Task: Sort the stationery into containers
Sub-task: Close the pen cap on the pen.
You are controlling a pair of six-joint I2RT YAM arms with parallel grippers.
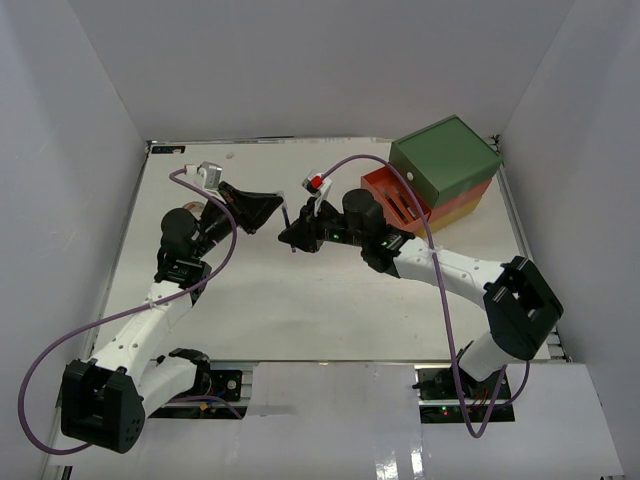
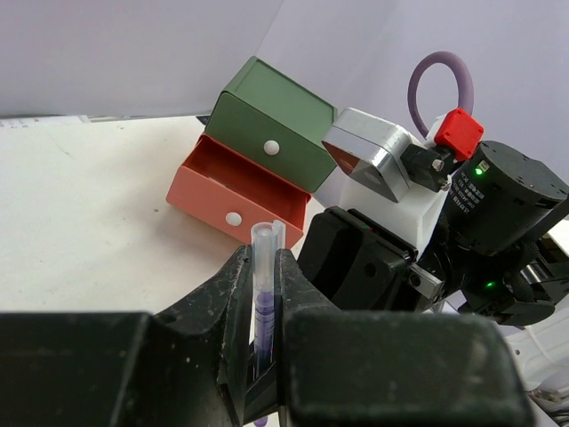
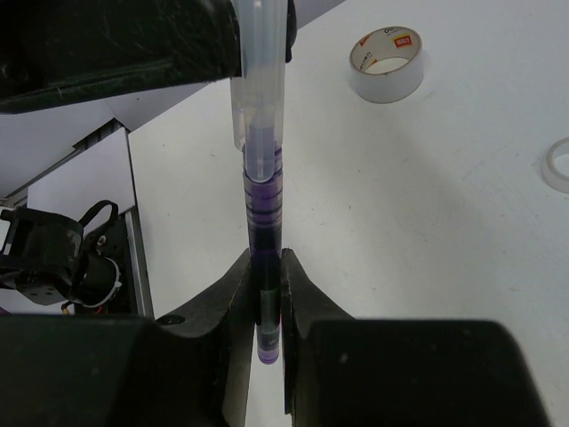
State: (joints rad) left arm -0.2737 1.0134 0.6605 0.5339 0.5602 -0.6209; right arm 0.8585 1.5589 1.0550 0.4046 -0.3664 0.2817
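Observation:
A thin purple pen (image 3: 265,196) with a clear cap (image 2: 264,245) is held above the table between both grippers. My left gripper (image 2: 264,271) is shut on its capped end, and my right gripper (image 3: 268,298) is shut on the purple barrel near its other end. From above, the two grippers meet at the pen (image 1: 292,238) in mid-table. The chest of drawers (image 1: 445,158) stands at the back right; its green top drawer (image 2: 276,124) is pushed in and the orange-red middle drawer (image 2: 236,191) is pulled out. A beige tape roll (image 3: 385,64) and a clear tape roll (image 3: 558,165) lie on the table.
White walls close in the table on three sides. Purple cables loop over both arms (image 1: 225,250). Thin dark items lie inside the open orange-red drawer (image 1: 400,205). The right arm's wrist camera housing (image 2: 378,160) sits close in front of the left gripper.

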